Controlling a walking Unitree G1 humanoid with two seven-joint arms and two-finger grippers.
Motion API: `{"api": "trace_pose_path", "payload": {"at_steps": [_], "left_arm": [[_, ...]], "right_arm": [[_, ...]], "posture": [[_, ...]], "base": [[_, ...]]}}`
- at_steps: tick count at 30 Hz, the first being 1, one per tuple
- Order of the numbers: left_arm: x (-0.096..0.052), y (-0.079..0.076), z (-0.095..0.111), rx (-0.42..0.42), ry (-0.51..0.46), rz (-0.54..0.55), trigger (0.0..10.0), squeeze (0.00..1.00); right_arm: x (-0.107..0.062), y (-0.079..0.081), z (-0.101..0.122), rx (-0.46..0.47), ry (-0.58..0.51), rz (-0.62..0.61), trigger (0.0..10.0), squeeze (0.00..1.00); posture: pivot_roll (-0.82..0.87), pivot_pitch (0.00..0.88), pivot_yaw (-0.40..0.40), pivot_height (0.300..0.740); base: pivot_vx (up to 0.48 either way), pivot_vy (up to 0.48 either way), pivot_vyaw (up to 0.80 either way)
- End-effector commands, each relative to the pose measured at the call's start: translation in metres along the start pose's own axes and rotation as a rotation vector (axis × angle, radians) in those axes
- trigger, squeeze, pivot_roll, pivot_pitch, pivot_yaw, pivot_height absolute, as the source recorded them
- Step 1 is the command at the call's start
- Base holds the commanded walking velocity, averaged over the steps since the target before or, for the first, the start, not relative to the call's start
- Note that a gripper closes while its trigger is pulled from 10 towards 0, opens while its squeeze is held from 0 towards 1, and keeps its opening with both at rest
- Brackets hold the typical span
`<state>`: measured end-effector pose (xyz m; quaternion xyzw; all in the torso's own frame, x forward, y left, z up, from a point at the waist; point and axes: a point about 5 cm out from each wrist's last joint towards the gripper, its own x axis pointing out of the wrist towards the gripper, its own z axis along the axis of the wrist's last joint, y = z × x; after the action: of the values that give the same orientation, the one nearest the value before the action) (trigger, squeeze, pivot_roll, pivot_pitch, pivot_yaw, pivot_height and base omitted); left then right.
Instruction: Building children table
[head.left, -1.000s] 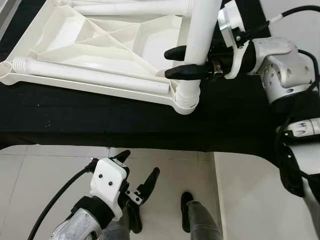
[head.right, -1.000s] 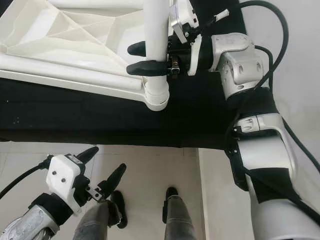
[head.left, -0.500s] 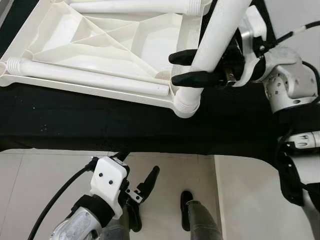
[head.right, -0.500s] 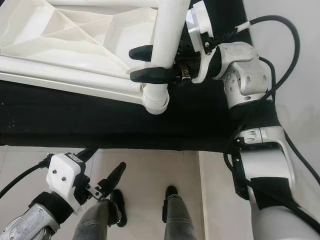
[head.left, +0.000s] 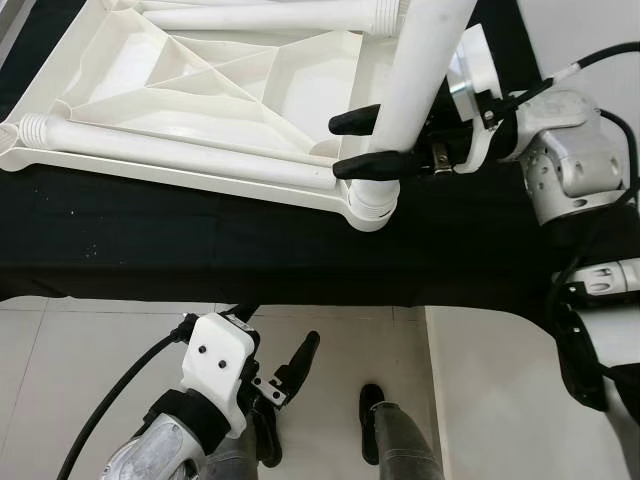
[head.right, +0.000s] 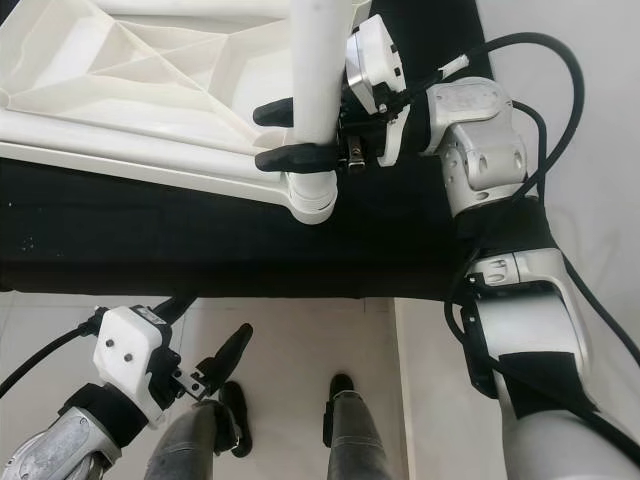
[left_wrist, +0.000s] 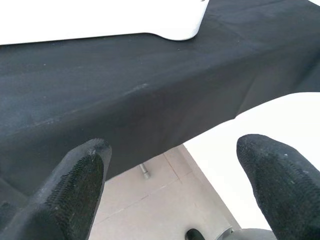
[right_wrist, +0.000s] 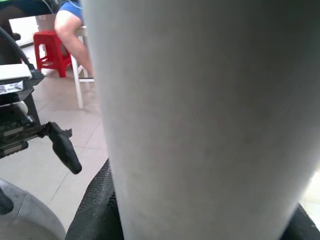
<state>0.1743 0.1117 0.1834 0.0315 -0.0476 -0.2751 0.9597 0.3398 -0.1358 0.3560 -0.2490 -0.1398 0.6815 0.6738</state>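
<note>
- White plastic children's table top (head.left: 200, 90), ribbed on its upturned underside, lies upside down on a black cloth-covered work surface (head.left: 250, 250), filling the head view from about 9 o'clock to 12 o'clock.
- A white plastic tube leg (head.left: 415, 75) stands in the round socket at the table top's near corner, at roughly 1 o'clock from the view's centre; it leans slightly, its upper end running out past the top edge.
- A second white tube leg (head.left: 190, 150) lies flat inside the table top along its near rim, threaded end (head.left: 35, 128) at 9 o'clock.
- A third white tube leg (head.left: 270, 15) lies along the far rim at 12 o'clock.
- The right gripper (head.left: 365, 143) reaches in from 3 o'clock, its two black fingers (head.left: 375, 165) clamped on either side of the upright leg just above the socket. In the right wrist view the leg (right_wrist: 210, 115) stands close before the lens with a black finger pad (right_wrist: 95, 210) pressed against it.
- In that wrist view a red plastic stool (right_wrist: 50, 50) and a seated person's leg (right_wrist: 72, 35) show on a tiled floor beyond.
- The left gripper (head.left: 275, 365) hangs low at 7 o'clock over the pale tiled floor (head.left: 90, 350), apart from the table, its fingers (left_wrist: 75, 190) spread wide and holding nothing.
- The robot's own dark foot (head.left: 372, 420) shows at 6 o'clock.
</note>
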Motion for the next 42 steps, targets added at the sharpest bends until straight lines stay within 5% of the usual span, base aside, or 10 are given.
{"api": "trace_pose_path", "payload": {"at_steps": [1,17,31,36,38,42], "left_arm": [[-0.002,-0.002,-0.007,-0.015,0.027,0.005,10.0,0.00],[-0.002,-0.002,-0.008,-0.014,0.029,0.007,10.0,0.00],[-0.001,-0.001,-0.008,-0.013,0.028,0.008,10.0,0.00],[0.000,0.000,-0.008,-0.012,0.028,0.006,10.0,0.00],[0.001,0.000,-0.009,-0.011,0.028,0.005,10.0,0.00],[0.001,0.001,-0.009,-0.009,0.028,0.007,10.0,0.00]], "right_arm": [[0.004,0.011,-0.031,0.135,0.115,0.055,10.0,0.00],[0.011,-0.002,-0.045,0.247,0.196,-0.114,10.0,0.00],[-0.002,0.005,-0.056,0.316,0.183,-0.304,10.0,0.00],[-0.010,0.004,-0.058,0.338,0.150,-0.408,10.0,0.00],[-0.016,0.003,-0.050,0.361,-0.002,-0.466,10.0,0.00],[-0.017,0.009,-0.047,0.374,-0.101,-0.452,10.0,0.00]], "posture": [[-0.01,0.440,-0.012,0.740],[-0.01,0.426,-0.009,0.740],[-0.01,0.425,-0.006,0.740],[-0.01,0.426,-0.001,0.740],[-0.01,0.424,-0.001,0.740],[-0.01,0.422,0.000,0.740]], "base": [[0.000,0.000,0.00],[0.000,0.000,0.00],[0.000,0.000,0.00],[0.000,0.000,0.00],[0.000,0.000,0.00],[0.000,0.000,0.00]]}}
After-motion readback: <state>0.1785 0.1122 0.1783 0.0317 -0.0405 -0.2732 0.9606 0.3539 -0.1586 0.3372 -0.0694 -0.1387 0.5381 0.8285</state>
